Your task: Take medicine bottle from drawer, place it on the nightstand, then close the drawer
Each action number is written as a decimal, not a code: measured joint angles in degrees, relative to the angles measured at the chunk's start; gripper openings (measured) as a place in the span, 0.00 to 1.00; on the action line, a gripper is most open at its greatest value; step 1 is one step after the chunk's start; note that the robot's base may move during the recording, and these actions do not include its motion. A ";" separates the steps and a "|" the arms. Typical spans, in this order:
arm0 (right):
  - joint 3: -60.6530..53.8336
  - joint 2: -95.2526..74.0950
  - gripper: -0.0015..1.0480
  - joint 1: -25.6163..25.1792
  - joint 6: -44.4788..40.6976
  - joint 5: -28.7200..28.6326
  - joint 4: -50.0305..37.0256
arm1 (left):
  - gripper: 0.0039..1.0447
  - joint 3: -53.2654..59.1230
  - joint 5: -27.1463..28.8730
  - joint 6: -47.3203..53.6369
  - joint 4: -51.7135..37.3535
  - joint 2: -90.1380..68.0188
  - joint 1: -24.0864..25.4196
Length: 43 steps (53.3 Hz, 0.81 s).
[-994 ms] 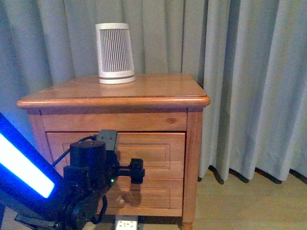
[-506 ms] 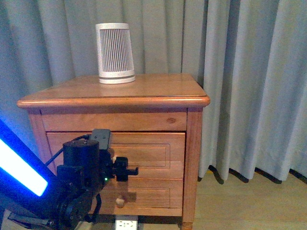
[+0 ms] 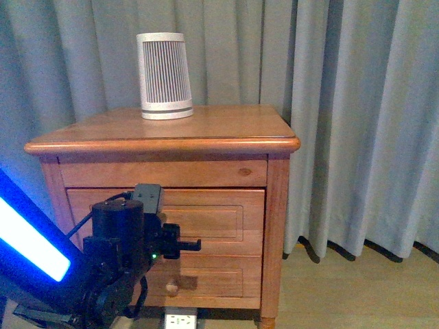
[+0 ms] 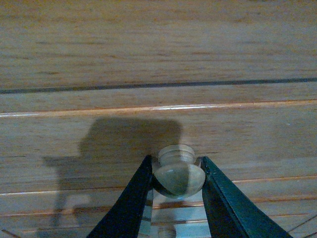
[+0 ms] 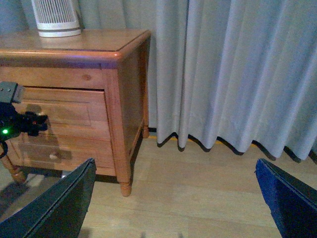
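— Left side?
— My left gripper (image 4: 176,159) pinches the knob (image 4: 178,177) of the drawer (image 3: 206,205), whose front sits flush under the nightstand (image 3: 164,145) overhang.
— Right?
— My right gripper (image 5: 174,166) is spread wide above clear floor (image 5: 198,198).

Nightstand (image 3: 226,127) honey wood; cylinder (image 3: 164,72) white, dark vertical stripes; curtain (image 3: 357,103) grey-blue; floor (image 3: 357,291) pale wood; arm (image 3: 116,236) black
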<state>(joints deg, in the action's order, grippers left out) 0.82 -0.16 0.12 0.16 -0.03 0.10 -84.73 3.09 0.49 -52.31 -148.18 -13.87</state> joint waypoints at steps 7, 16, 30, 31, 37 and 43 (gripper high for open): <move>0.00 0.00 0.93 0.00 0.00 0.00 0.00 | 0.23 3.06 -0.42 0.13 -2.38 1.05 -0.02; 0.00 0.00 0.93 0.00 0.00 0.00 0.00 | 0.23 11.63 -0.44 -0.37 -6.91 4.70 -0.57; 0.00 0.00 0.93 0.00 0.00 0.00 0.00 | 0.23 28.41 1.27 -0.83 -13.86 11.69 -2.47; 0.00 0.00 0.93 0.00 0.00 0.00 0.00 | 0.23 29.14 1.40 -0.87 -14.01 12.04 -2.56; 0.00 0.00 0.93 0.00 0.00 0.00 0.00 | 0.23 36.15 2.99 -1.42 -16.06 15.21 -3.76; 0.00 0.00 0.93 0.00 0.00 0.00 0.00 | 0.23 41.53 4.31 -1.86 -17.81 17.35 -4.85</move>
<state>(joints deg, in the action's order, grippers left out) 0.82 -0.16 0.12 0.16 -0.03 0.10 -43.20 7.40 -1.37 -70.13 -130.82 -18.72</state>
